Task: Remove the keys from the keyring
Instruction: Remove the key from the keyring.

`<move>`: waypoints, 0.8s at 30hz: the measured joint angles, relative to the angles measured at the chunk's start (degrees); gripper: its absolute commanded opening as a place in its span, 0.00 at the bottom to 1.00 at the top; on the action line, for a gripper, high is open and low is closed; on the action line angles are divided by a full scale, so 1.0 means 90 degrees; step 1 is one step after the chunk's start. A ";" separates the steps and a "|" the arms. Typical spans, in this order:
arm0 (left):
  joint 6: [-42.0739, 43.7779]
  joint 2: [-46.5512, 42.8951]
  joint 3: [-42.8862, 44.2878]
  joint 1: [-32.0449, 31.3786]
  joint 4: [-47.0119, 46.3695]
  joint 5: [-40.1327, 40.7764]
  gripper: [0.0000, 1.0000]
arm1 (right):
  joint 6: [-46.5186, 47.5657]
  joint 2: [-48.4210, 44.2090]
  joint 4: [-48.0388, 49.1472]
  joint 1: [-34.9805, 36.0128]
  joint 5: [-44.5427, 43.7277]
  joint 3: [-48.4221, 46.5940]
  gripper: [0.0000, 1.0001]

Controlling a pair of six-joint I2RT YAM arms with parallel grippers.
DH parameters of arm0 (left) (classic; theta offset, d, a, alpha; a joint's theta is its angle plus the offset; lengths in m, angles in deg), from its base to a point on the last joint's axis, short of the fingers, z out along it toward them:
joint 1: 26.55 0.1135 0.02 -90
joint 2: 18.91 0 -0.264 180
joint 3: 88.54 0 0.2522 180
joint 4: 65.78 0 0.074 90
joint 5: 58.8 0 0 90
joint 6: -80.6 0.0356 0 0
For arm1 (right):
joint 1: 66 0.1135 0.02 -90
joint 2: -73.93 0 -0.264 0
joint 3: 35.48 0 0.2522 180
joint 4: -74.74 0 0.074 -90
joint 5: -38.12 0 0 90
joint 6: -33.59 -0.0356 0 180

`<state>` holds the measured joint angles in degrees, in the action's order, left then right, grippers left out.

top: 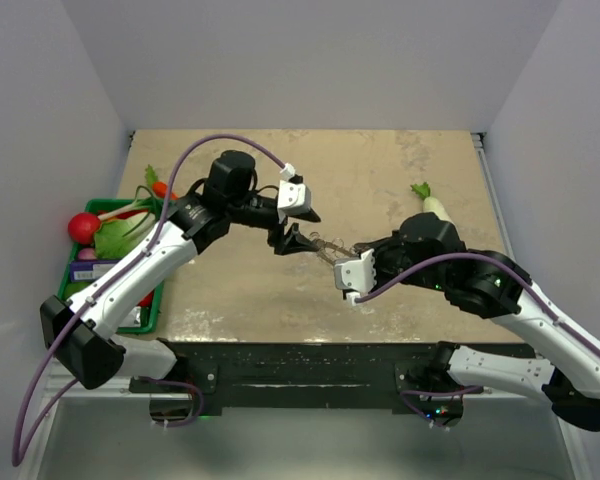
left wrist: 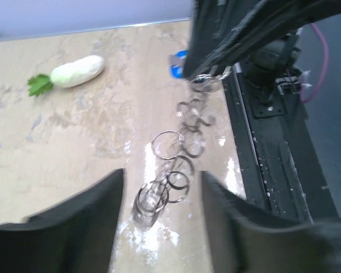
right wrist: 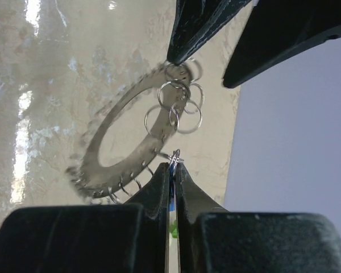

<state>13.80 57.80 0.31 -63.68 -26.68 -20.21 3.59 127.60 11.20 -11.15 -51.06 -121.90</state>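
Above beige table [top: 380, 160], left hand [left wrist: 162, 179] gapes around keyring [right wrist: 91, 159], right hand [right wrist: 173, 168] pinches blue-headed key [left wrist: 179, 63].

arms [top: 130, 272]: white shells, black joints | cables [top: 230, 137]: purple | left gripper [left wrist: 162, 224] — black fingers

- A white radish [top: 432, 205] [left wrist: 77, 71] with green leaves is seen lying on the beige, mottled desk [top: 380, 165], at its far right.
- A green tray [top: 152, 315] is set at the desk's left edge.
- A round red vegetable [top: 83, 227] and a leafy green [top: 120, 232] are held in the tray.
- An orange carrot [top: 163, 189] is seen at the tray's far corner.
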 measured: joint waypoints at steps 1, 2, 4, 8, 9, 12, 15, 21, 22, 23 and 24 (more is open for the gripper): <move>-0.0024 0.0000 0.0000 0.0012 -0.0022 0.0124 0.79 | -0.0007 -0.0005 -0.0058 -0.0007 0.0017 -0.0022 0.00; -0.0053 -0.0002 0.0000 0.0041 -0.0061 0.0253 0.81 | -0.0027 -0.0005 -0.0146 -0.0012 0.0029 -0.0070 0.00; -0.0117 -0.0012 0.0000 0.0049 -0.0107 0.0520 0.82 | -0.0068 0.0005 -0.0277 -0.0015 0.0036 -0.0180 0.00; -0.0138 -0.0058 0.0000 0.0049 -0.0136 0.0901 0.83 | -0.0199 0.0090 -0.0369 -0.0019 0.0027 -0.0415 0.00; -0.0141 -0.0068 0.0000 0.0049 -0.0138 0.0935 0.83 | -0.0233 0.0117 -0.0367 -0.0019 0.0024 -0.0435 0.00; -0.0155 -0.0095 0.0053 0.0029 -0.0126 0.0969 0.82 | -0.0345 0.0223 -0.0362 -0.0034 0.0012 -0.0447 0.00; -0.0180 -0.0095 0.0238 -0.0063 -0.0083 0.0976 0.77 | -0.0483 0.0379 -0.0321 -0.0068 -0.0063 -0.0440 0.00; -0.0325 -0.0024 0.0663 -0.0313 -0.0070 0.0794 0.59 | -0.0789 0.0619 0.0061 -0.0114 -0.0367 -0.0372 0.00; -0.0318 0.0027 0.0731 -0.0369 -0.0078 0.0787 0.59 | -0.0855 0.0658 0.0158 -0.0129 -0.0415 -0.0350 0.00; -0.0313 0.0078 0.0775 -0.0425 -0.0080 0.0789 0.58 | -0.0906 0.0692 0.0214 -0.0134 -0.0464 -0.0340 0.00; -0.0308 0.0138 0.0806 -0.0515 -0.0080 0.0794 0.57 | -0.0962 0.0738 0.0282 -0.0138 -0.0491 -0.0330 0.00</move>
<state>11.03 59.04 7.57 -68.31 -27.40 -13.07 -5.06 134.24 13.74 -12.40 -55.48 -124.88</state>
